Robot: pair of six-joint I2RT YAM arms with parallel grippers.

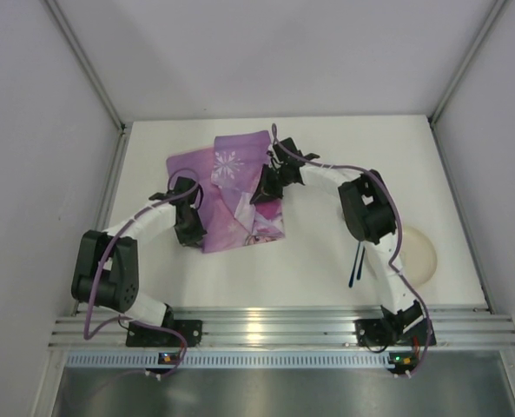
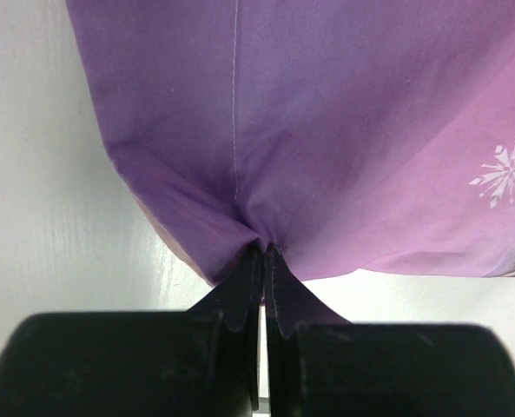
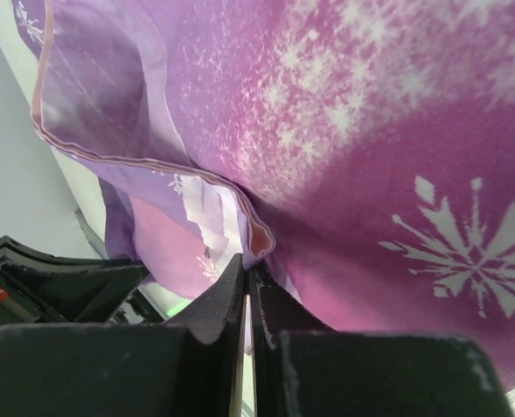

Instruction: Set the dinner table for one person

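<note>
The purple snowflake-printed cloth placemat (image 1: pixel 231 187) lies crumpled and partly lifted on the white dinner table (image 1: pixel 326 148), left of centre. My left gripper (image 1: pixel 185 193) is shut on the placemat's left edge, the cloth (image 2: pixel 309 130) bunched at its fingertips. My right gripper (image 1: pixel 266 184) is shut on a folded hem on the right side, the cloth (image 3: pixel 396 156) filling the right wrist view. The two grippers hold the cloth between them.
A cream round plate (image 1: pixel 418 254) sits at the right near the front edge, partly under my right arm. Two dark slim utensils lie beside it. White walls close in the table at the back and sides.
</note>
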